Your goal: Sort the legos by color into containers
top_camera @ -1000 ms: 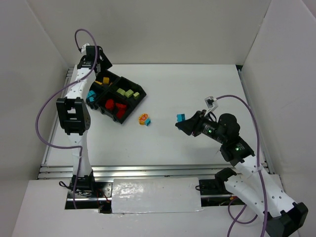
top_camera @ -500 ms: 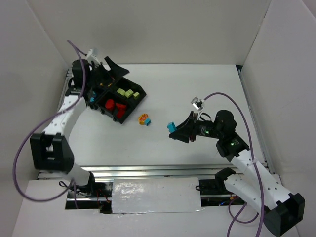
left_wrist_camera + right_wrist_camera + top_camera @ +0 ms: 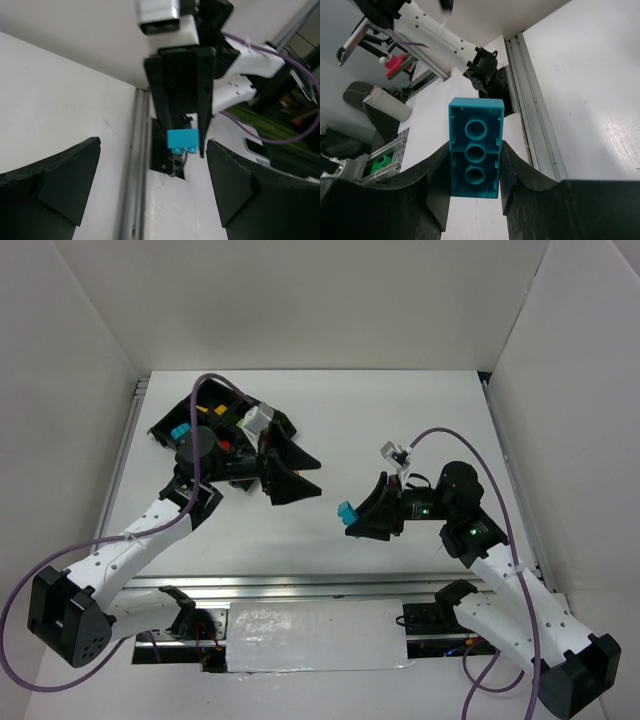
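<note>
Across the white table [image 3: 420, 410], two arms: left arm [image 3: 130, 550] stretched from the near-left corner up toward the far left, right arm [image 3: 490, 560] bent in from the near right toward the middle. Beneath the left arm's wrist, near the far-left corner, black tray [image 3: 168, 425] with square compartments, set at a slant and mostly covered. Just right of the tray, left gripper [image 3: 303, 474] pointing right, spread as wide as it goes, nothing between its fingers [image 3: 60, 180]. Near the middle of the table, right gripper [image 3: 358, 520] facing the left one across a gap, closed down narrow on a teal brick [image 3: 346, 511]. Brick held off the table and well apart from the tray, pinched by its long sides between the two dark pads [image 3: 437, 185], hollow underside with three round tubes turned toward the right wrist camera, studs pointing down as seen from the left wrist. In the tray's leftmost compartment, a second teal brick [image 3: 180, 431], lying loose. Cannot tell what fills the other compartments behind the arm.
</note>
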Robot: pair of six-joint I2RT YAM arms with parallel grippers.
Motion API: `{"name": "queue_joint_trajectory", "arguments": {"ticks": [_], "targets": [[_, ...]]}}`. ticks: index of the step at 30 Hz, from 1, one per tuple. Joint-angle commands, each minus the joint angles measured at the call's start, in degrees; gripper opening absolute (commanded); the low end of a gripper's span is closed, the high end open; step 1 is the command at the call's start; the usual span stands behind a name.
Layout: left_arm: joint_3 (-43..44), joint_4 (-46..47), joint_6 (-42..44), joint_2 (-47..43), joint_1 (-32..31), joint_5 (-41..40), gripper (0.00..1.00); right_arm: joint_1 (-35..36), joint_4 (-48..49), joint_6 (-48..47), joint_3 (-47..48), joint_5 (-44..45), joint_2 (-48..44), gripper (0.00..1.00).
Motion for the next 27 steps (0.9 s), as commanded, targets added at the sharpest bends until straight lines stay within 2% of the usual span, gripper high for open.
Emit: {"name": "queue_joint_trajectory", "arguments": {"ticks": [1, 6, 9, 11, 13, 17, 25, 26, 27], "targets": [[-0.88, 7.13, -0.37, 0.68, -5.2, 3.98, 0.99, 0.7, 1.82, 1.07, 2.19, -2.31, -0.79, 0.0], [2.2, 2.04, 1.74, 3.06, -10.39, 0.64, 0.99, 1.84, 1.93, 1.26, 1.75, -0.91, -2.81, 0.0], [0.97, 7.38, -1.77, 3.76, -11.98, 1.52, 0.99, 2.46, -0.54, 0.02, 2.71, 1.38, -2.99, 0.0], [1.58, 6.17, -1.09, 4.11, -13.12, 1.0, 0.99, 2.89, -0.28, 0.11, 2.63, 1.82, -2.99, 0.0], [2.72, 2.75, 0.24, 4.82, -14.09, -0.5, 0.98, 3.07, -0.28, -0.16, 2.8, 2.35, -2.9, 0.0], [3.69, 3.44, -0.9, 6.57, -14.97, 0.11, 0.9, 3.69, -1.68, -1.56, 3.68, 5.15, -2.46, 0.0], [5.01, 1.33, 0.06, 8.16, -15.94, 0.55, 0.62, 3.86, -2.21, -2.18, 4.12, 8.06, -3.08, 0.0], [5.01, 1.24, 0.07, 8.16, -15.94, 0.64, 0.54, 3.86, -2.13, -2.27, 3.95, 8.23, -3.16, 0.0], [5.01, 1.41, -0.02, 8.16, -15.94, 0.81, 0.37, 3.86, -2.21, -2.35, 4.03, 8.58, -3.34, 0.01]]}}
